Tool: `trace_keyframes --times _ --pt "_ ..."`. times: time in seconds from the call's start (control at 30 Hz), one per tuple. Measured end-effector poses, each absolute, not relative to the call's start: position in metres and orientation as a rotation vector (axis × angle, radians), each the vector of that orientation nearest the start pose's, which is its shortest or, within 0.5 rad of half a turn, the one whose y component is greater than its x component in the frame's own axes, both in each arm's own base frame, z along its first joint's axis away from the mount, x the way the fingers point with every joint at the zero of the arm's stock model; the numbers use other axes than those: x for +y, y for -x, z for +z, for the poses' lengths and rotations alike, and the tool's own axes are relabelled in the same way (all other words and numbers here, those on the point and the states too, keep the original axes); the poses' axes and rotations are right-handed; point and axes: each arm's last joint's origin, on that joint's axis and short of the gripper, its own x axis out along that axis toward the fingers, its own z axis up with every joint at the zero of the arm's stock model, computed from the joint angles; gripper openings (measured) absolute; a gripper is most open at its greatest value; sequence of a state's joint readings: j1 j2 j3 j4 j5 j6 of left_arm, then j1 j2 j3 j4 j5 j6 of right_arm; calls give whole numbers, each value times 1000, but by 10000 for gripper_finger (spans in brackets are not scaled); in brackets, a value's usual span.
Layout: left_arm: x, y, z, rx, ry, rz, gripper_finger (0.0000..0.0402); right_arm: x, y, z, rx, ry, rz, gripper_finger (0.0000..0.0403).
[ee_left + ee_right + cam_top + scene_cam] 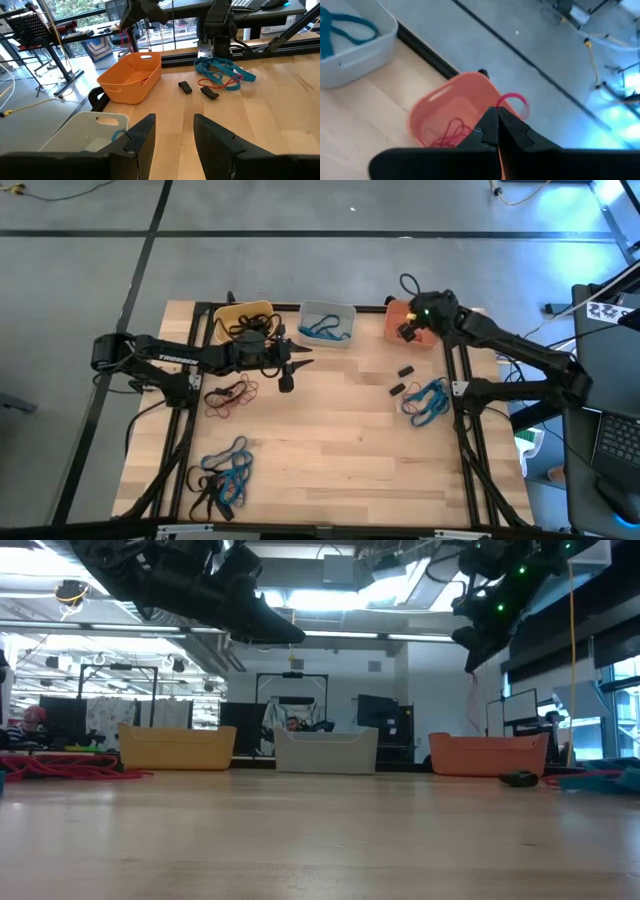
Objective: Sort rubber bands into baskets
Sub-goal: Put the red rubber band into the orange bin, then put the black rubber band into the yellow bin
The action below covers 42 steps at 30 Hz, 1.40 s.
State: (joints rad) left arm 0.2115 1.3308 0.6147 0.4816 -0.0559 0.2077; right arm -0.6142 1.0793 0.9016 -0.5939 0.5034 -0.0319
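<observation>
From above, you see "TROSSEN" lettered on the left arm [170, 361], its left gripper [300, 363] parted and empty beside the grey basket [327, 323]. In the right wrist view, your right gripper [496, 114] pinches a red rubber band [512, 100] over the orange basket [451, 112].

The wooden table [340, 440] carries three baskets [326, 323] along its far edge and scattered rubber bands [427, 402].
</observation>
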Motion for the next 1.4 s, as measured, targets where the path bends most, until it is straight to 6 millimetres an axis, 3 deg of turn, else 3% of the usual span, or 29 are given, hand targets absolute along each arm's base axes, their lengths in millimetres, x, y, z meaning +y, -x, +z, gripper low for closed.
trace_keyframes --times 0.37,0.53,0.7,0.83,1.0,1.2,1.4 --pt "59 -269 222 261 -185 240 130 -166 -162 257 1003 -165 -1020 15" --pt "59 -269 222 261 -187 241 130 -173 -165 240 1102 -214 -1020 88" --pt "59 -269 222 261 -187 241 130 -170 -162 238 1168 -246 -1000 183" --pt "59 -269 222 261 -187 240 130 -157 -159 245 1167 -349 -871 227" --pt "59 -269 222 261 -188 240 130 -129 -170 253 1119 -378 -659 240" --pt "55 -270 222 261 -190 223 130 -91 -210 254 942 -236 -491 237" --pt "37 -269 218 380 -191 208 130 -57 -232 236 776 -106 -376 237"
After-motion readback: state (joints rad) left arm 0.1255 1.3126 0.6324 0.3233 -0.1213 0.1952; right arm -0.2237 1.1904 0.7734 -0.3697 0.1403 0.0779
